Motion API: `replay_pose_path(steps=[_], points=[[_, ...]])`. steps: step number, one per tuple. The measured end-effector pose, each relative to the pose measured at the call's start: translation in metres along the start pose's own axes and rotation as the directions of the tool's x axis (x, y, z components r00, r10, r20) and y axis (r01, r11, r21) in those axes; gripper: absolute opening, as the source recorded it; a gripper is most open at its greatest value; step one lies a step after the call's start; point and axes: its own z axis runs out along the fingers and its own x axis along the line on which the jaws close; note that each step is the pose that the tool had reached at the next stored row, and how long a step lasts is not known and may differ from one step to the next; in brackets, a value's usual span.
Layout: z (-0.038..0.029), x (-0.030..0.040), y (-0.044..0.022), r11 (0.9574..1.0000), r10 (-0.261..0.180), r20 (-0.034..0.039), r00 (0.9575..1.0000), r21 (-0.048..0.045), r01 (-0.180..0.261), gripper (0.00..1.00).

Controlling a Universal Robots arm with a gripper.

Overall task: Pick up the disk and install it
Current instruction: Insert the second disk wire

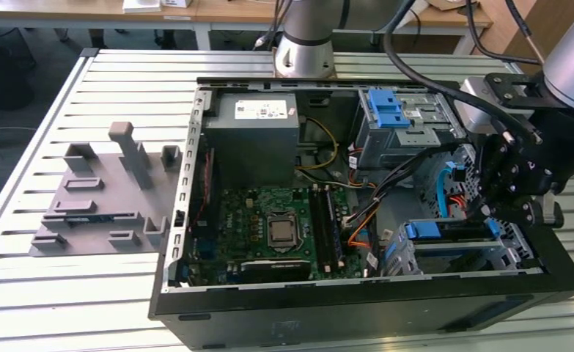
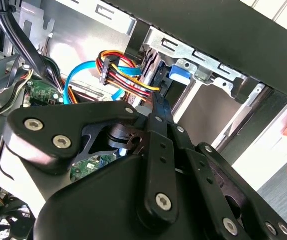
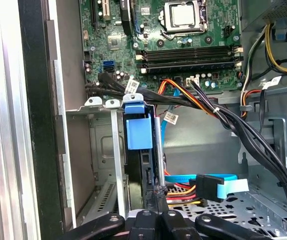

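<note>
The disk (image 1: 455, 233) sits edge-up in the lower metal drive cage (image 1: 506, 253) at the front corner of the open computer case, on the exterior view's right. Its blue plastic tab (image 3: 139, 131) faces the motherboard, and its dark edge (image 3: 144, 170) runs back towards my gripper. My gripper (image 1: 487, 211) hangs over that cage with its black fingers shut together. In both wrist views the fingertips (image 3: 156, 192) (image 2: 159, 102) sit right at the disk's rear edge, away from the blue tab (image 2: 179, 72). I cannot tell whether they touch it.
Red, orange and blue cables (image 3: 198, 187) crowd the space beside the cage. The case also holds a motherboard (image 1: 277, 227), a grey power-supply box (image 1: 257, 121) and an upper cage with blue rails (image 1: 394, 110). A grey slotted fixture plate (image 1: 101, 198) lies on the slatted table (image 1: 32, 293).
</note>
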Motion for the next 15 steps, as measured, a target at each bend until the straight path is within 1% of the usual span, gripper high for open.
replay_pose_path(steps=[9, 11, 15], points=[[-0.0002, 0.0012, 0.0114, 1.0000, 0.000, 0.0001, 1.0000, 0.0000, 0.000, 0.11], [-0.0003, 0.0016, 0.0152, 1.0000, 0.000, 0.0001, 1.0000, 0.0001, 0.000, 0.11], [-0.0004, 0.0022, 0.0208, 1.0000, 0.000, 0.0002, 1.0000, 0.0001, 0.000, 0.11]])
